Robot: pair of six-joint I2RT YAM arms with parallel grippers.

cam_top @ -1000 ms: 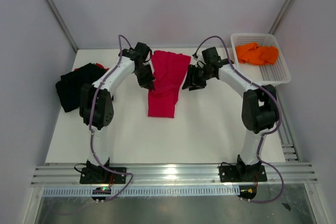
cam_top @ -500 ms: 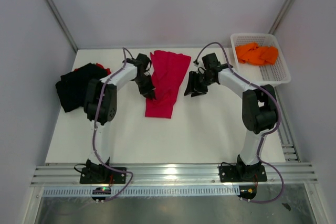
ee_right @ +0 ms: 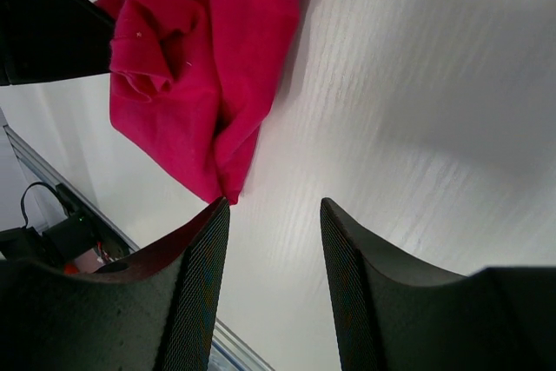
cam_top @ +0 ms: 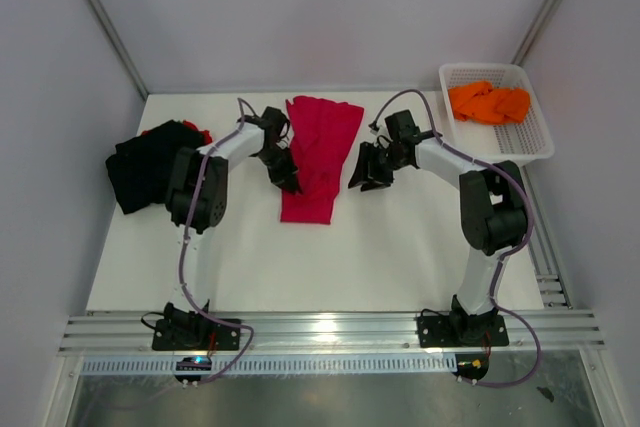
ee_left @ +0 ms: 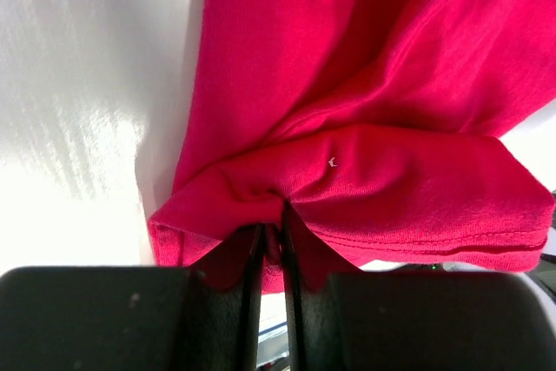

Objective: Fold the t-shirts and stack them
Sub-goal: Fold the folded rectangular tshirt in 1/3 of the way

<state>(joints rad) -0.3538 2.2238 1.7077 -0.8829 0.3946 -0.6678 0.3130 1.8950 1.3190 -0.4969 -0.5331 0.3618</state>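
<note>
Left wrist view showed the left gripper point(ee_left: 271, 245) pinched together on a bunched fold at the edge of the long crimson-red cloth t-shirt point(ee_left: 365, 84), which lay mid-table between both arms. The right gripper point(ee_right: 274, 208) hung just beside it, fingers apart over the white table point(ee_right: 417, 84), holding nothing.

— Any lettering you can read?

— None. The crimson t-shirt point(ee_left: 365, 162) bears a tiny white mark point(ee_left: 331, 161) near the centre of the left wrist view, too small to tell whether it is print.

— And from the top camera?

— Nothing legible there either. The white mesh basket point(cam_top: 520, 137) at two o'clock and the black t-shirt pile point(cam_top: 145, 167) at nine o'clock show only plain surfaces.
</note>
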